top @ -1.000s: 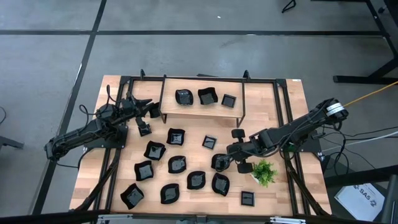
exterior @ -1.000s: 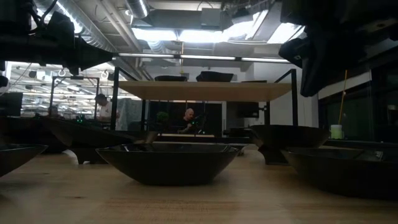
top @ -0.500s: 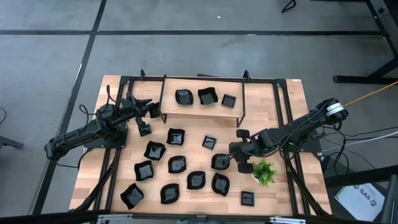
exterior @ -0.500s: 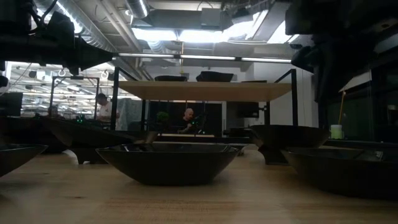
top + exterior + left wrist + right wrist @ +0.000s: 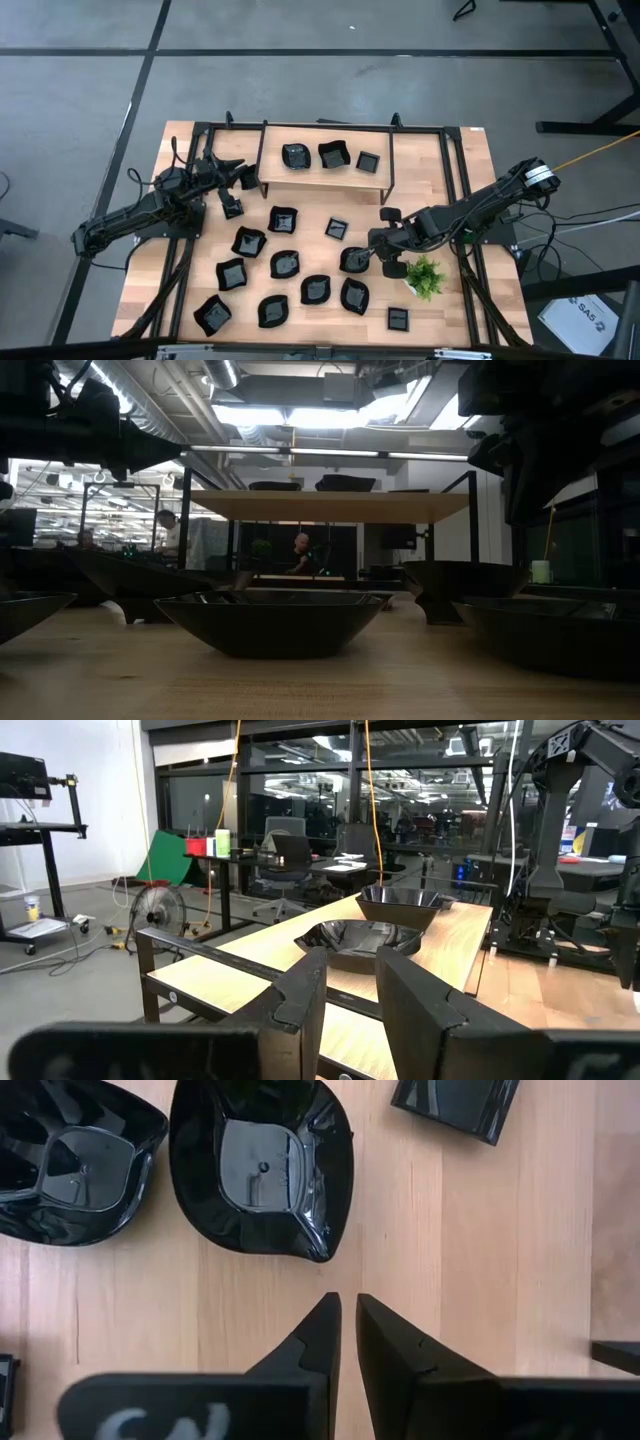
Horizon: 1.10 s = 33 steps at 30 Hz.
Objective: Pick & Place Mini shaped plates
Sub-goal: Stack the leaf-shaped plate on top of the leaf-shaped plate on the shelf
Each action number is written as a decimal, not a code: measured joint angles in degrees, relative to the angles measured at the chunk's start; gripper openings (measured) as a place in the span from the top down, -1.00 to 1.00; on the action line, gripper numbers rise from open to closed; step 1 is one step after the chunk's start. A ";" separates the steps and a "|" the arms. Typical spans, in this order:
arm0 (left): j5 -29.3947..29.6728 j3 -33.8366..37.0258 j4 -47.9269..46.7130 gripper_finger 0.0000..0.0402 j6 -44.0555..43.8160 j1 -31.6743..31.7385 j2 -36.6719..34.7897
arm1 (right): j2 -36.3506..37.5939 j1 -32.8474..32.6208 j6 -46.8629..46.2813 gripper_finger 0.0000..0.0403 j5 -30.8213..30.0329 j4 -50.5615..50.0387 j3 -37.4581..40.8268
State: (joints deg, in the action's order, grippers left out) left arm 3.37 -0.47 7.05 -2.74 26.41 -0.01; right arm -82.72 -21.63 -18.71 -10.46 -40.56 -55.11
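Several mini shaped plates, glossy black, lie on the wooden table, among them a leaf-like one (image 5: 352,260). Three more (image 5: 332,155) sit on the raised shelf (image 5: 320,174) at the far side. My right gripper (image 5: 367,253) hangs above the table, pointing steeply down, shut and empty. Its tips (image 5: 348,1305) are over bare wood just short of that leaf-like plate (image 5: 262,1175). My left gripper (image 5: 240,182) waits at the far left, level and open, facing the shelf (image 5: 250,975) with nothing between its fingers (image 5: 350,980).
A small green potted plant (image 5: 425,275) stands just near-right of my right gripper. A square plate (image 5: 455,1105) and another plate (image 5: 70,1175) flank the leaf-like one. Black frame rails (image 5: 452,180) run along the table's sides and far edge. People sit in the room beyond (image 5: 300,550).
My right gripper has rolled at the wrist and tipped a little while staying over the same spot beside the leaf-like plate. No plate has moved.
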 joint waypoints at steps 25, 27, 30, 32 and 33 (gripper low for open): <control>-0.02 0.02 -0.02 0.57 -0.01 -0.02 0.00 | -5.10 -0.26 13.55 0.41 2.98 2.69 -9.63; -0.02 0.00 0.00 0.57 -0.01 0.00 0.02 | -7.36 -0.75 13.24 0.33 2.63 0.70 -12.33; -0.02 0.00 0.00 0.57 0.02 0.00 0.00 | -10.69 -1.61 12.84 0.26 2.60 0.47 -15.36; -0.02 0.02 0.00 0.57 -0.02 -0.02 0.02 | -12.77 -2.21 12.75 0.25 2.58 0.42 -16.84; -0.02 0.00 0.00 0.57 -0.02 -0.02 0.02 | -13.74 -2.47 12.60 0.24 2.60 0.41 -17.41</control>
State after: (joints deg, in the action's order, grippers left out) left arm 3.36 -0.47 7.05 -2.76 26.39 0.01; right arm -96.46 -24.10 -6.11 -7.86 -40.14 -72.52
